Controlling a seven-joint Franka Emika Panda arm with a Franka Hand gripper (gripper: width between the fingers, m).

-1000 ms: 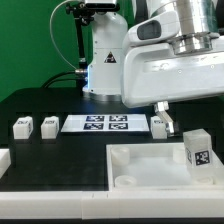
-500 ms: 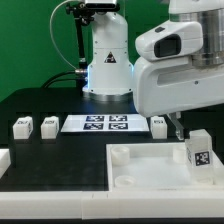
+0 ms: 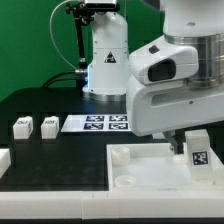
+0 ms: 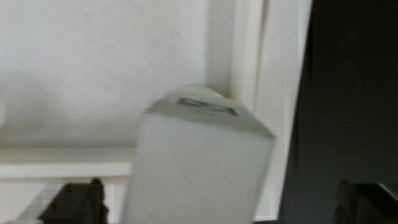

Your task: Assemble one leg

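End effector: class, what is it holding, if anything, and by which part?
Nothing. The end effector is open, its fingers either side of the leg, not touching it.

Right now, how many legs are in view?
4 legs: two side by side at the exterior view's left, one mostly hidden behind the gripper, one upright on the tray. The arm may hide more.

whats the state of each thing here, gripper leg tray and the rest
gripper: open, fingers either side of the leg, gaps showing
leg: upright on the tray, not gripped
tray: flat on the table, near corner socket empty
small block: loose on the table
second small block: loose beside it
marker board: flat on the table
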